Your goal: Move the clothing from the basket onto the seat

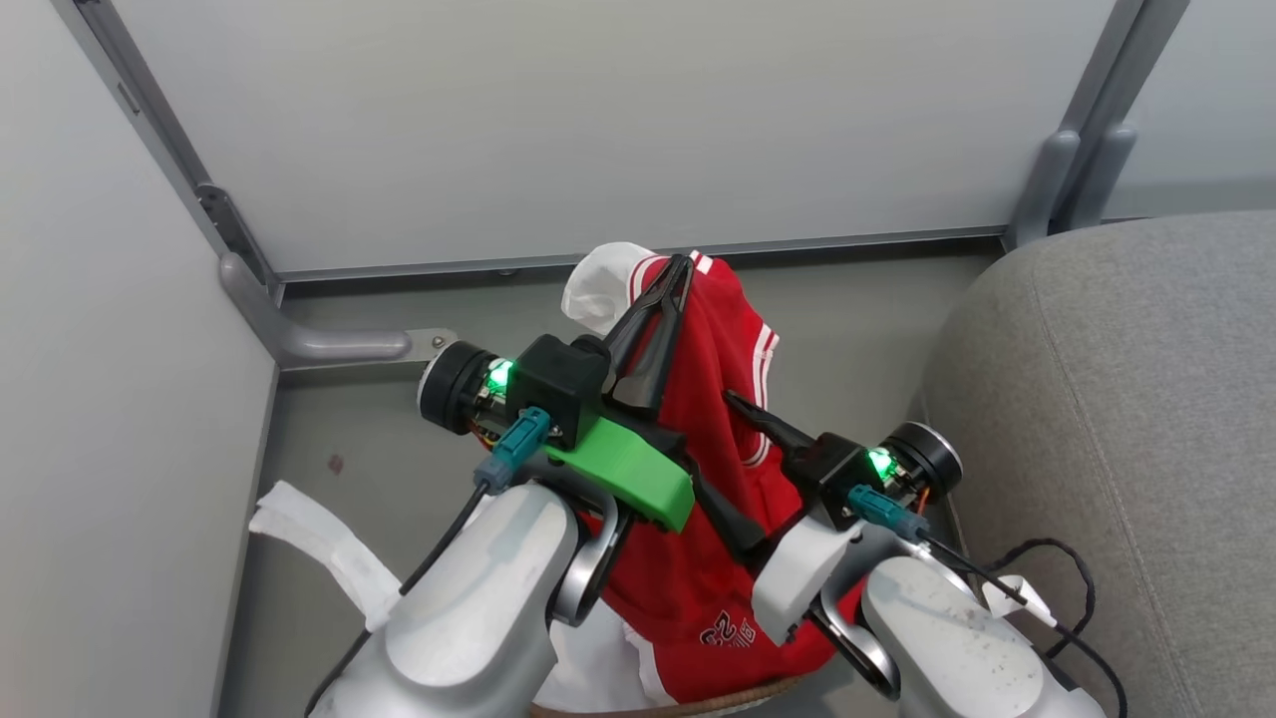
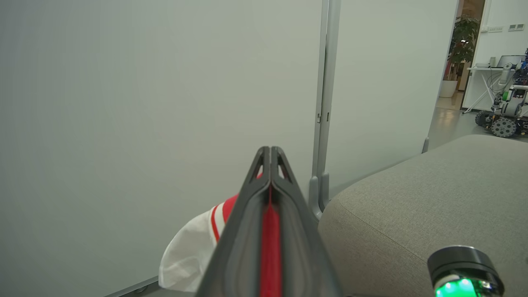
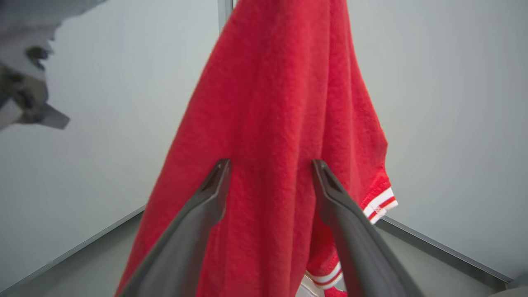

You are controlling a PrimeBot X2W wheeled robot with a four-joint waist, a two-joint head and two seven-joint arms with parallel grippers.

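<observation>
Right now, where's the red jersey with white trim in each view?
Head view: red jersey with white trim at centre, hanging from the shut left claw.
Left wrist view: bottom centre, a red strip pinched inside that claw.
Right wrist view: centre, draping from the top edge past the open right claw.
Shared landmark: pale grey wall panel behind it.

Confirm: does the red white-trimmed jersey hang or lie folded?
Hanging: the red white-trimmed jersey drapes from the shut left gripper.

White wall panels (image 1: pixel 598 120) close the front and left. The grey sofa (image 1: pixel 1116 419) fills the right, with open room above it. The red jersey (image 1: pixel 718 389) hangs between.
</observation>
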